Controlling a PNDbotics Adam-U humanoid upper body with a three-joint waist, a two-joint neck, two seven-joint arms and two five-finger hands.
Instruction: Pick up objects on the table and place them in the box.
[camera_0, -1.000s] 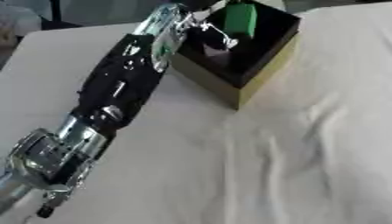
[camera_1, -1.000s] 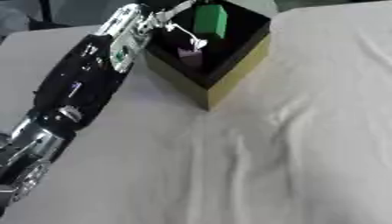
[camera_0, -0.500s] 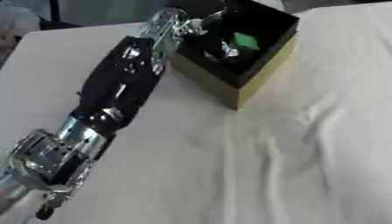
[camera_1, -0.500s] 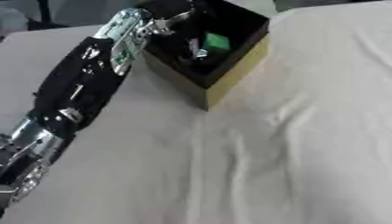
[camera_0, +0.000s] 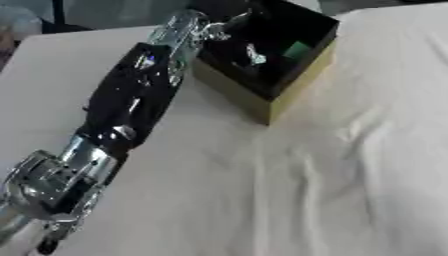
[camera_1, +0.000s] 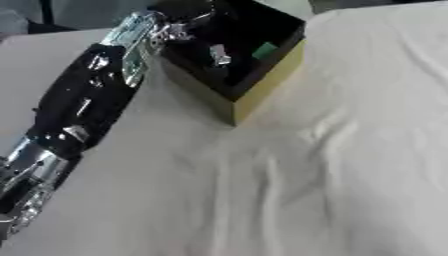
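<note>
Your left hand (camera_0: 238, 47) reaches into the box (camera_0: 282, 90) at the far middle; I cannot tell its fingers' state. The green object (camera_0: 297, 50) lies inside. The surface (camera_0: 332, 190) shows nothing left.

A second ago the left hand (camera_0: 234, 37) holds the green block (camera_0: 297, 50) up above the box (camera_0: 289, 87), pinched at its fingertips. Now the block lies down inside the box, off beyond the fingers and apart from them. The fingers hang dark and blurred inside the opening, holding nothing I can see.
</note>
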